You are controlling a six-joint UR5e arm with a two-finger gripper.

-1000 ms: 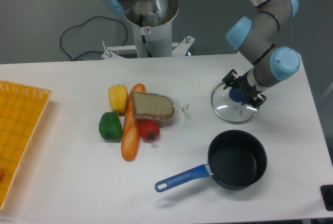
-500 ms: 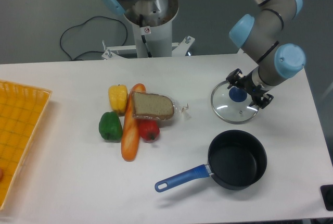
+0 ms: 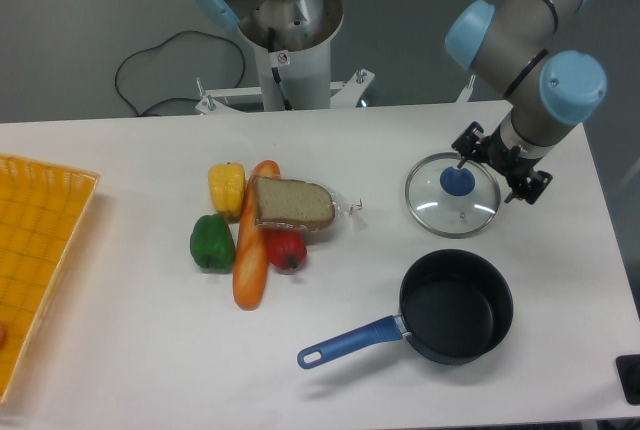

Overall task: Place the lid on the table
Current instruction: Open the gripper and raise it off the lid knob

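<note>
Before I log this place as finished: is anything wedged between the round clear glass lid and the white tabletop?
Nothing visible. The round clear glass lid with the blue knob lies flat on the white tabletop, beside the black saucepan. The two-finger gripper is off it.

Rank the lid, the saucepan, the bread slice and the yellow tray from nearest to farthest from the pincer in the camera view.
From the pincer:
1. Lid, just beside it, flat on the table.
2. Saucepan, in front of the lid.
3. Bread slice, mid-table on the vegetables.
4. Yellow tray, at the left table edge.

yellow tray [image 3: 40, 250]: cut by left edge | claw [image 3: 500, 162]: fingertips too small to tell
</note>
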